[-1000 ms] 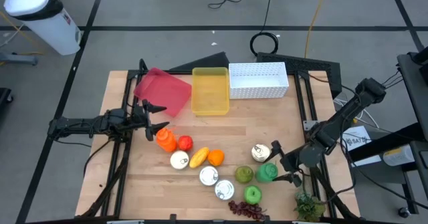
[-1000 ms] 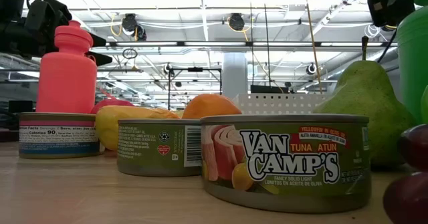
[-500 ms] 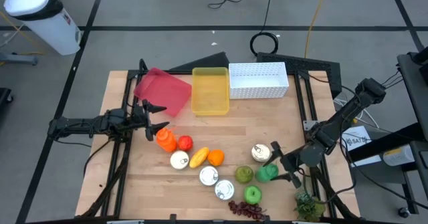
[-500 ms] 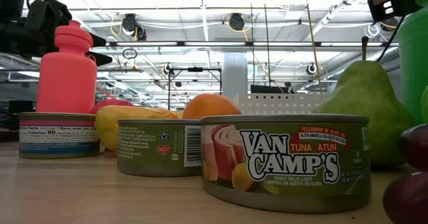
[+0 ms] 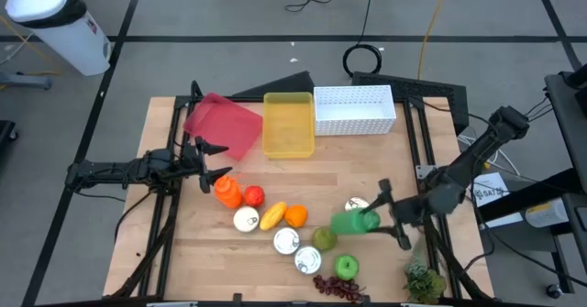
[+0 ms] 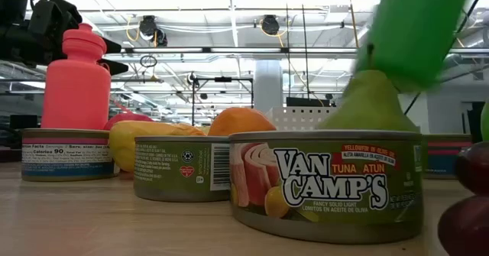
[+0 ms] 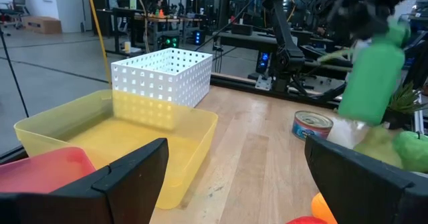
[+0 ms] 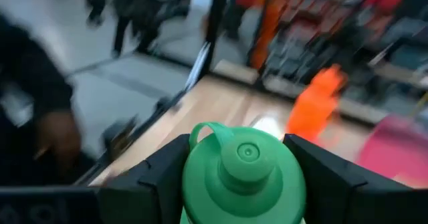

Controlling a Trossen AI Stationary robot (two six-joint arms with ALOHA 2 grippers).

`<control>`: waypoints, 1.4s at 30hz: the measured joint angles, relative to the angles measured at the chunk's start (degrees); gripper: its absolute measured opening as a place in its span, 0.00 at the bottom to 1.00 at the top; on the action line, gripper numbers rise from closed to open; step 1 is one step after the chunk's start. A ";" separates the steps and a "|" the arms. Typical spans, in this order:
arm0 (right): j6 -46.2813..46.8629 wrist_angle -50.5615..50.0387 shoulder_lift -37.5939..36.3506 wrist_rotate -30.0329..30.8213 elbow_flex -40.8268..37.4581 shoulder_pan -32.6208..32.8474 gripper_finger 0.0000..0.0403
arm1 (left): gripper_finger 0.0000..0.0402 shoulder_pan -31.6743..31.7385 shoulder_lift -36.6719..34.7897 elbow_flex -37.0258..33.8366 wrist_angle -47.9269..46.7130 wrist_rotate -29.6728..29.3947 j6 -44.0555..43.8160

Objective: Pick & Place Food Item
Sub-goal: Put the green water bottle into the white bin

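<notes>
- Nearest the front edge of the table (image 5: 404,174) lie one bunch of dark grapes (image 5: 337,288), one green apple (image 5: 346,268) and one leafy green plant (image 5: 424,282) at the right corner.
- Four tins are on the wood: two (image 5: 286,241) (image 5: 307,259) close together in front, a third tin (image 5: 356,205) farther right, partly hidden, and a fourth in the middle row.
- One pear (image 5: 324,238) stands just beside the front tins.
- The right gripper (image 5: 378,217) is clenched on the green bottle (image 5: 350,222), one finger on each side. The bottle is off the table, tilted, above the pear and near the third tin.
- In the middle row are one tin (image 5: 245,219), one yellow fruit (image 5: 272,216), one orange (image 5: 295,215), one red tomato (image 5: 254,196) and one orange bottle (image 5: 227,191).
- The left gripper (image 5: 209,162) hangs over the left side near the orange bottle, fingers spread wide, holding nothing.
- Farthest are three containers in a row: one red bin (image 5: 223,124), one yellow bin (image 5: 288,124) and one white basket (image 5: 354,109).
</notes>
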 joint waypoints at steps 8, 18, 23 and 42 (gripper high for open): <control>-14.20 13.15 -7.99 17.99 0.00 -2.73 0.50 | 0.90 0.00 0.00 0.02 0.00 -0.02 0.00; -27.84 25.08 -9.65 29.30 2.56 -24.82 0.51 | 0.90 0.00 0.00 0.00 0.00 0.00 0.00; -16.77 7.29 -7.29 23.74 10.19 -37.29 0.50 | 0.90 0.00 -0.02 0.02 0.00 -0.02 0.00; 7.14 -24.94 16.99 -16.67 26.38 -93.78 0.51 | 0.90 0.00 -0.02 0.02 0.00 -0.02 0.00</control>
